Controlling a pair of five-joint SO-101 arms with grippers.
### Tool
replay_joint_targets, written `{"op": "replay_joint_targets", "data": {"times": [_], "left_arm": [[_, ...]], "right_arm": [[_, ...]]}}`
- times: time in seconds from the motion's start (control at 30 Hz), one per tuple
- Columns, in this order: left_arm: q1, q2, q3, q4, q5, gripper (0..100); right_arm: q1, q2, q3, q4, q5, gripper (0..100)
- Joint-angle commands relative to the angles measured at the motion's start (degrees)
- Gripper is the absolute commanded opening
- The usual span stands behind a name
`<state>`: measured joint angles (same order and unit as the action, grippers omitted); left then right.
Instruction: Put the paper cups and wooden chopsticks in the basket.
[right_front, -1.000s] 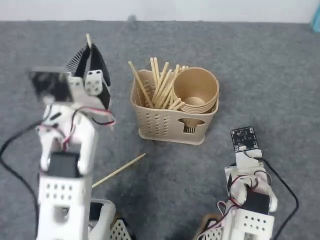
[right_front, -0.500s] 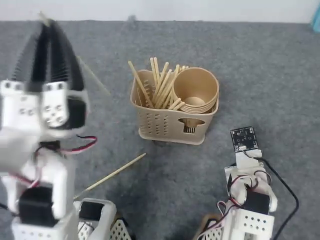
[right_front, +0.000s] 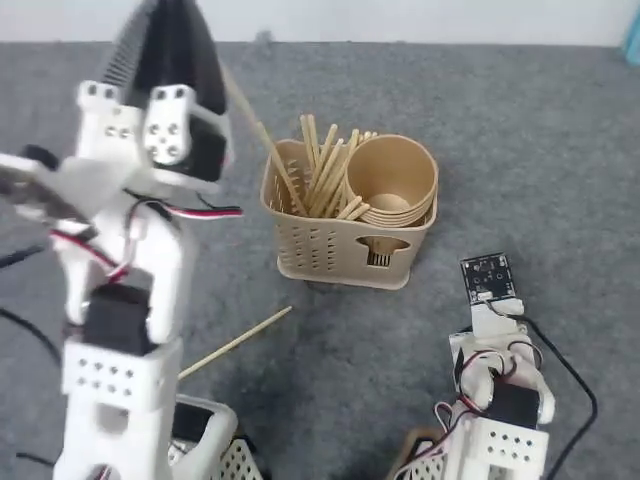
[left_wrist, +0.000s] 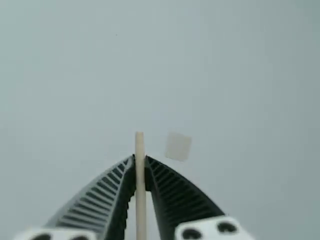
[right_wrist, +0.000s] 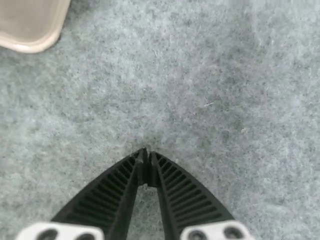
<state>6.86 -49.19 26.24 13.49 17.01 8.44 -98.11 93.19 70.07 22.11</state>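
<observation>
- Left gripper (left_wrist: 140, 159) is clamping one wooden chopstick (left_wrist: 140, 200) between its fingers, raised high over the carpet (right_front: 540, 150). The stick's tip is poking just past the fingertips.
- Right gripper (right_wrist: 147, 167) is resting low over bare carpet with its fingers pressed together, holding nothing. One corner of the basket (right_wrist: 30, 25) is showing ahead of it.
- One basket is sitting between the two grippers. It is holding one nested stack of paper cups (right_front: 392, 180) on the right gripper's side and a bundle of chopsticks (right_front: 325, 165), too crowded to count, on the left gripper's side.
- One loose chopstick (right_front: 235, 343) is lying on the carpet below the left gripper, apart from the basket.
- Open carpet is spreading around the right gripper and beyond the basket, up to the wall (right_front: 400, 20).
</observation>
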Motion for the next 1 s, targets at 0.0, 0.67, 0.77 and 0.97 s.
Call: {"op": "replay_joint_targets", "data": {"times": [0.0, 0.67, 0.77, 0.97], "left_arm": [[0.88, 0.26, 9.98, -10.46, 0.70, 1], [6.95, 0.09, 46.37, -26.46, 0.79, 1], [6.51, 0.09, 47.08, -26.29, 0.70, 1], [3.34, 0.00, 45.05, -26.11, 0.70, 11]], "right_arm": [[-0.04, -0.57, -0.97, 0.48, 0.62, 0.6], [-0.22, -0.57, -0.88, 0.04, 0.62, 0.6], [-0.22, -0.57, -0.88, 0.04, 0.62, 0.6], [-0.22, -0.57, -0.88, 0.04, 0.62, 0.6]]}}
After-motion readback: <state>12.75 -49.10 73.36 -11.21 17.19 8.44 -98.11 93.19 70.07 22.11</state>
